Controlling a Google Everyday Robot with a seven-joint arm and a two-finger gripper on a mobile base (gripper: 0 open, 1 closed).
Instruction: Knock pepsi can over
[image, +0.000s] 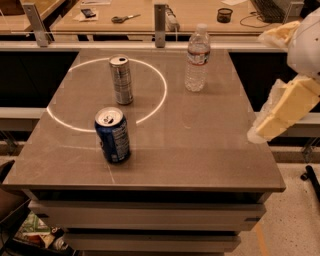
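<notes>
In the camera view, the pepsi can (113, 136) is seen standing upright on the table (210, 150), just in front of the near arc of a white ring (165, 90) marked on the top. A slimmer silver can (121, 80) stands behind the pepsi can, clearly apart from it, and a water bottle (197, 59) is set further behind and to the right of it. The gripper (282, 110) is held well to the right of the pepsi can, out past the table's right edge, with nothing touched; it is open.

The approach is judged to be the step in hand. The gripper would best be brought leftward across the bare surface to the right of the pepsi can, passing in front of the bottle and the silver can. Contact is best made high on the pepsi can's side, near its silver top, so that it is tipped rather than slid toward the table's edge
</notes>
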